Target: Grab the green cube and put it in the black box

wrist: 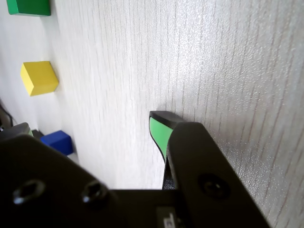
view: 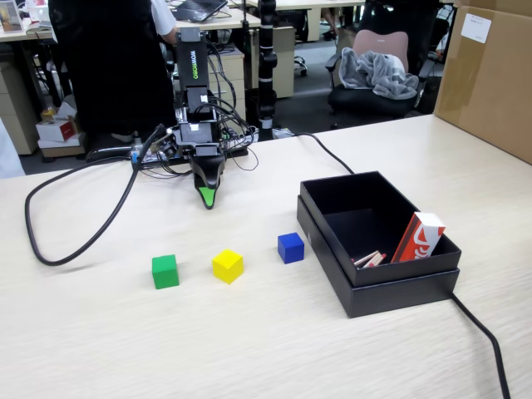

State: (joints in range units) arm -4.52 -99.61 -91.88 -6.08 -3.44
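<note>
On the pale wood-grain table three small matte cubes lie in a row in the fixed view: the bright-green cube at the left, a yellow cube in the middle and a blue cube at the right, each apart from its neighbour. Just right of the blue one stands the shallow matte-black cardboard box with a stepped rim, open on top; inside it a red-and-white carton leans against the far right wall, with a few thin sticks beside it.

The black robot arm's claw points down at the table behind the cubes, well apart from the green one, its green-lined tip low over the bare surface. It holds nothing. Only one tip shows clearly in either view, so I cannot tell how far the jaws stand apart. In the wrist view the green cube sits at the top left corner, partly cut off. A black cable loops across the table at the left.
</note>
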